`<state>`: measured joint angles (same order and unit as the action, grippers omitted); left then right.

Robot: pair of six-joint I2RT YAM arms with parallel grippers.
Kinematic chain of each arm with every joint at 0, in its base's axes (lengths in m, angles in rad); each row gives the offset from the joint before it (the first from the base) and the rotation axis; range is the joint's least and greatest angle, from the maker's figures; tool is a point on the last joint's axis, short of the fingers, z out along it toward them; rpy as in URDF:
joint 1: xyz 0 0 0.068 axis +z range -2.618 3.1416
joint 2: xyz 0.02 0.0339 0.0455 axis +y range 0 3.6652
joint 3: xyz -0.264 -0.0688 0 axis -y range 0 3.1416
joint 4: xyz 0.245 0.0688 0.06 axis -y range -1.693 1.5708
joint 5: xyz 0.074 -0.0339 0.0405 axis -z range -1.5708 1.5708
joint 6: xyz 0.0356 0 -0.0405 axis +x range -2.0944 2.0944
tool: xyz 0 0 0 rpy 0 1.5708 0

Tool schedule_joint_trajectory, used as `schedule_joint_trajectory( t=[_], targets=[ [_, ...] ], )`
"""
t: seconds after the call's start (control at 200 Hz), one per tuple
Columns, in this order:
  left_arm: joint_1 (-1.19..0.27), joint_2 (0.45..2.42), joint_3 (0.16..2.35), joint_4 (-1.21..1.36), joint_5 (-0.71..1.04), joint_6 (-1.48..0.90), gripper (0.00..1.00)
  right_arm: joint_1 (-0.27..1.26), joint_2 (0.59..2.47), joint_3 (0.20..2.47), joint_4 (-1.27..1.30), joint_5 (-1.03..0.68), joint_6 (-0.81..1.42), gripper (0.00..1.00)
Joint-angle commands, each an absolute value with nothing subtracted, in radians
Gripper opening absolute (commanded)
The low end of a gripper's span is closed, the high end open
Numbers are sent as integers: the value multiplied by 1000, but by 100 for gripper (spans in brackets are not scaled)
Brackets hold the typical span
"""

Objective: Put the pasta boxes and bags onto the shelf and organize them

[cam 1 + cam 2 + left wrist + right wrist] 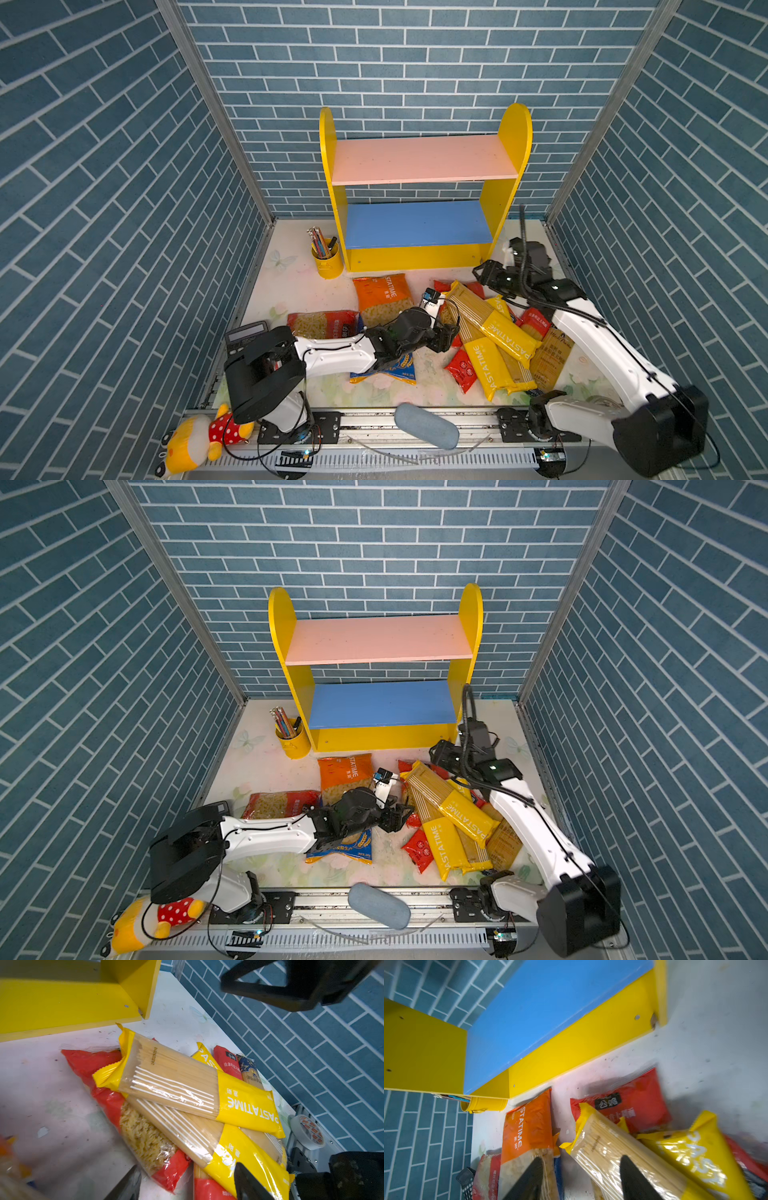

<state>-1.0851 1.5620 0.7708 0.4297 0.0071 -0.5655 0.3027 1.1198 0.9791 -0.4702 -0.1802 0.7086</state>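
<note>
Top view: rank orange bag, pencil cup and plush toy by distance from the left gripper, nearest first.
From the left gripper:
1. Orange bag, just left.
2. Pencil cup, beside the shelf.
3. Plush toy, front left corner.

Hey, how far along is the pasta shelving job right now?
Done: nothing; the shelf is bare, pink board and blue board alike. In hand: nothing; the left end effector and right end effector are open above the packs. Left: every pack, like the yellow PASTATIME spaghetti pack and orange macaroni bag, lies on the table.
</note>
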Motion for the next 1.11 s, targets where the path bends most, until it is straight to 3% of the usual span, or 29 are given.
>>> schedule_joint_trajectory(
  t=[0.0, 0.165, 0.34, 0.47, 0.61, 0.855, 1.1],
  targets=[
    [-1091, 1619, 833, 454, 72, -603, 69, 145, 1071, 848, -625, -284, 596, 70],
    [-1091, 1707, 920, 437, 116, -629, 65, -45, 1076, 732, -563, -364, 564, 81],
    [-1091, 1763, 943, 409, 127, -669, 64, -79, 1172, 695, -530, -506, 555, 88],
    [-1089, 1791, 948, 415, 126, -691, 65, -66, 1083, 630, -545, -570, 610, 91],
    [-1050, 1834, 1007, 398, 156, -678, 66, 15, 1012, 570, -548, -609, 675, 90],
    [-975, 1927, 1130, 354, 237, -673, 65, 223, 951, 588, -581, -522, 779, 86],
    [-931, 1890, 1100, 320, 258, -669, 65, 247, 976, 576, -637, -535, 715, 75]
  ],
)
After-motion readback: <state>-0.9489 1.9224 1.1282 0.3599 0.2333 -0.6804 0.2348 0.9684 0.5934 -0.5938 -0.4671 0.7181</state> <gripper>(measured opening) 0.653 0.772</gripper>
